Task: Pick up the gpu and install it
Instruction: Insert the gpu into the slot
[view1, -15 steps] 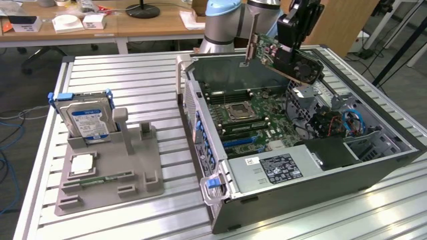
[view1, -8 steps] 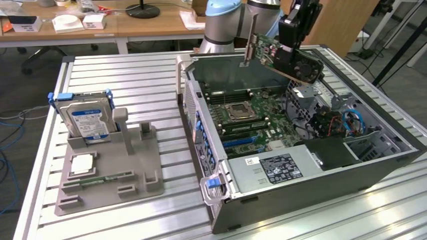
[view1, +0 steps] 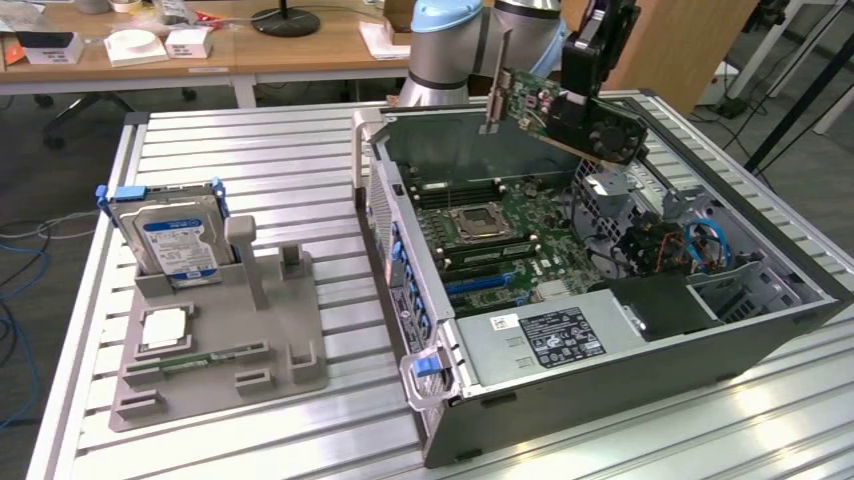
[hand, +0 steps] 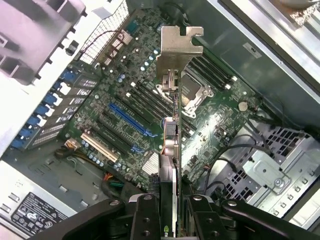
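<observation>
Exterior view: the gripper (view1: 587, 98) is clamped on the gpu (view1: 534, 95), holding it tilted in the air above the far end of the open case (view1: 747, 330), which lies on the desk (view1: 267, 170). Wrist view: the gpu hangs edge-on between the fingers (hand: 146, 220), its bracket (hand: 177, 50) foremost, above the motherboard (hand: 125, 110).

No legible text.
Blue label on hard drive (view1: 171, 243) and black label on power supply (view1: 561, 337): print too small to read.
</observation>
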